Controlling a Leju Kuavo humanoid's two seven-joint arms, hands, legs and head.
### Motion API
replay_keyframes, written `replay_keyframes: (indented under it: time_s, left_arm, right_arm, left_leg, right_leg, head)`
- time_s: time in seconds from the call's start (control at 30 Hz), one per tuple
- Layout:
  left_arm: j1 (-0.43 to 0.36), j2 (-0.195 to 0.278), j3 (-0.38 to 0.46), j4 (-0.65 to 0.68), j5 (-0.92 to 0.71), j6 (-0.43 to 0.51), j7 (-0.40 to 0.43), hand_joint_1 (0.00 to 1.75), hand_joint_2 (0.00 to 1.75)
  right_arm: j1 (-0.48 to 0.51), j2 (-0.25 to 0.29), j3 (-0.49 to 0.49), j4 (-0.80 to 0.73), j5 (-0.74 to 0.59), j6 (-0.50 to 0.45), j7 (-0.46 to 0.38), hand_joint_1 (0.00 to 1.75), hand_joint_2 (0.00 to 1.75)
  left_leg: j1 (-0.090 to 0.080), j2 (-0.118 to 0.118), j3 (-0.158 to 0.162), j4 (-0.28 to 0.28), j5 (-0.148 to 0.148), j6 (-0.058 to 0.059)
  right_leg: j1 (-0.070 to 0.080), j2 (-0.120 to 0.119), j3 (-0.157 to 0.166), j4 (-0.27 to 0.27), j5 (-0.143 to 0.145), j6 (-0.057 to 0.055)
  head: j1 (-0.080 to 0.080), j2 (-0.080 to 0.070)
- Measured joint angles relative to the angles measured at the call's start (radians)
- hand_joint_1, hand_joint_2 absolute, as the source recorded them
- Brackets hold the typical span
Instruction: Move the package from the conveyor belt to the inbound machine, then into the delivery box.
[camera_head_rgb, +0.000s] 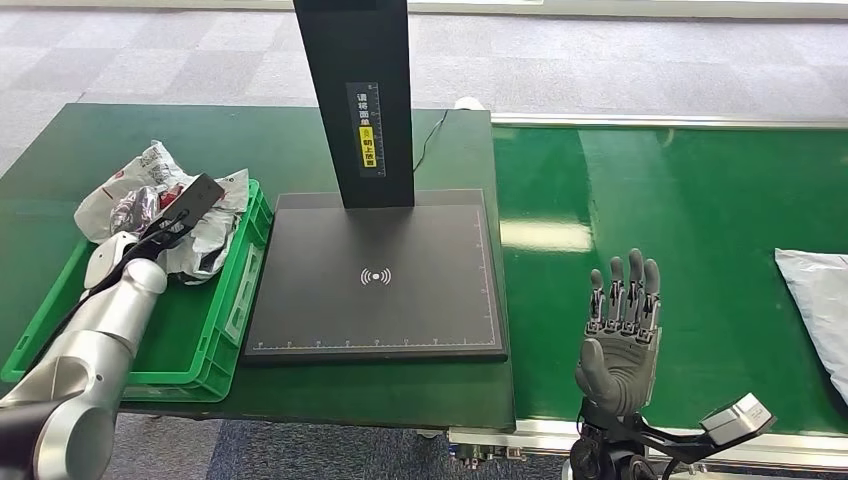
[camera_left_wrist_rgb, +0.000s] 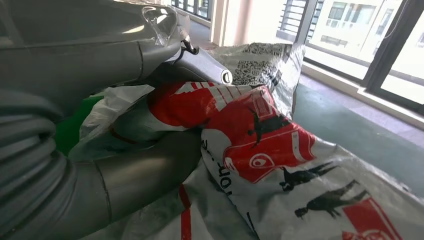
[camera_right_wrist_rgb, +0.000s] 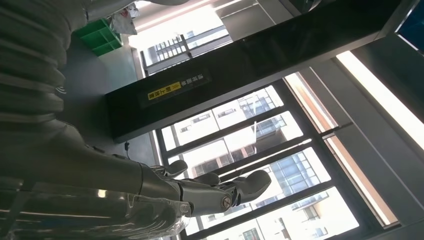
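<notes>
Head view: package (camera_head_rgb: 815, 300) lengthwise across belt (camera_head_rgb: 700, 200)

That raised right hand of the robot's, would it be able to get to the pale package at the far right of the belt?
Probably yes. The right hand is open and holds nothing, raised over the green conveyor belt, and only bare belt lies between it and the grey package at the picture's right edge.
</notes>
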Motion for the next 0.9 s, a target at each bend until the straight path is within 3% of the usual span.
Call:
replay_keyframes:
  time_s: [0.07,0.2,0.3,0.5,0.73,0.9]
  left_arm:
    - [-0.003,0.0,-0.003,0.012,-0.008,-0.008,0.007,1.75,1.75]
    - [-0.006,0.0,-0.009,0.03,-0.016,-0.015,0.014,0.04,1.75]
    - [-0.006,-0.004,0.0,0.032,0.001,-0.027,-0.02,0.0,1.75]
    - [0.047,-0.038,0.072,-0.093,0.196,-0.022,-0.23,0.0,1.75]
    - [0.245,-0.12,0.12,-0.543,0.61,0.015,-0.429,0.0,1.75]
    - [0.467,-0.191,0.086,-0.917,0.688,0.154,-0.545,0.0,1.75]
  right_arm:
    - [0.0,0.0,0.0,-0.001,-0.001,-0.001,0.002,0.0,1.75]
    - [0.0,0.004,0.0,-0.004,-0.001,-0.008,0.007,0.0,1.75]
    - [0.001,0.007,0.0,-0.01,-0.002,-0.012,0.012,0.0,1.75]
    - [0.002,0.008,-0.002,-0.012,-0.002,-0.012,0.014,0.0,1.75]
    - [0.014,0.009,-0.003,-0.015,-0.004,-0.038,0.012,0.0,1.75]
    - [0.02,0.01,-0.002,-0.023,-0.006,-0.061,0.014,0.0,1.75]
  left_leg:
    - [0.0,0.0,0.0,0.0,0.0,0.0]
    - [0.0,0.0,0.0,0.0,0.0,0.0]
    - [0.0,0.0,0.0,0.0,0.0,0.0]
    - [0.0,0.0,0.0,0.0,0.0,0.0]
    - [0.0,0.001,0.0,0.0,-0.001,0.0]
    - [0.0,0.002,0.0,0.0,-0.002,0.0]
  right_leg:
    - [0.0,0.0,0.0,0.0,0.0,0.0]
    - [0.0,0.0,0.0,0.0,0.0,0.0]
    - [0.0,0.0,0.0,0.0,0.0,0.0]
    - [0.0,0.0,0.0,0.0,0.0,0.0]
    - [0.0,0.0,0.0,0.0,0.0,0.0]
    - [-0.001,0.001,-0.001,0.0,-0.001,0.0]
  head:
    - [0.0,0.0]
    - [0.0,0.0]
    - [0.0,0.0]
    - [0.0,0.0]
    - [0.0,0.0]
    - [0.0,0.0]
